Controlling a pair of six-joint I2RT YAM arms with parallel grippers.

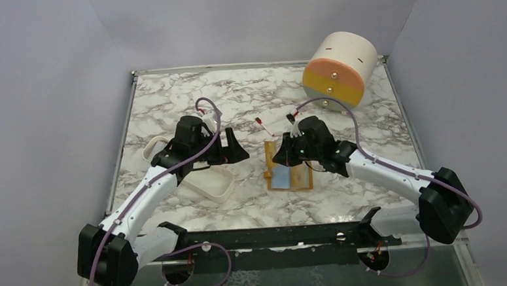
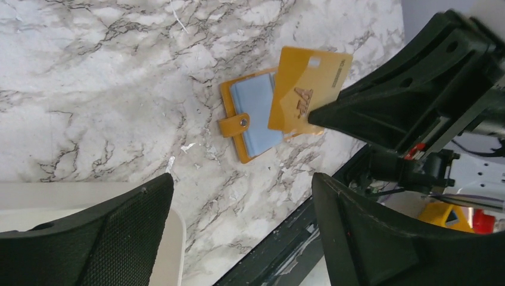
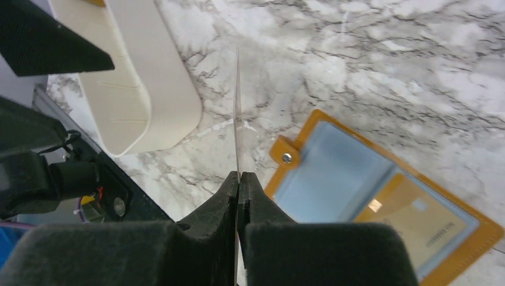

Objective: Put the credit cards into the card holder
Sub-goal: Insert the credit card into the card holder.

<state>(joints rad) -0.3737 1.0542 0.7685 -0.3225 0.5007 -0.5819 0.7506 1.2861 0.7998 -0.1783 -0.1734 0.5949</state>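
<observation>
A counter [image 1: 248,97] with a white marble pattern and grey veining fills the middle, edged on its left, far and right sides by a thin metal trim [image 1: 234,66]. Plain pale lavender-grey walls close it in: the back wall [image 1: 251,18], the left wall [image 1: 39,95] and the right wall [image 1: 470,72]. A black rail [image 1: 275,237] runs along the near edge. The light is soft and even, casting only faint shadows.

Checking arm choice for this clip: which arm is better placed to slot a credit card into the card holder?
Right. The right fingers pinch a credit card close to the open card holder; the left fingers are open, empty, by the white tray.
</observation>
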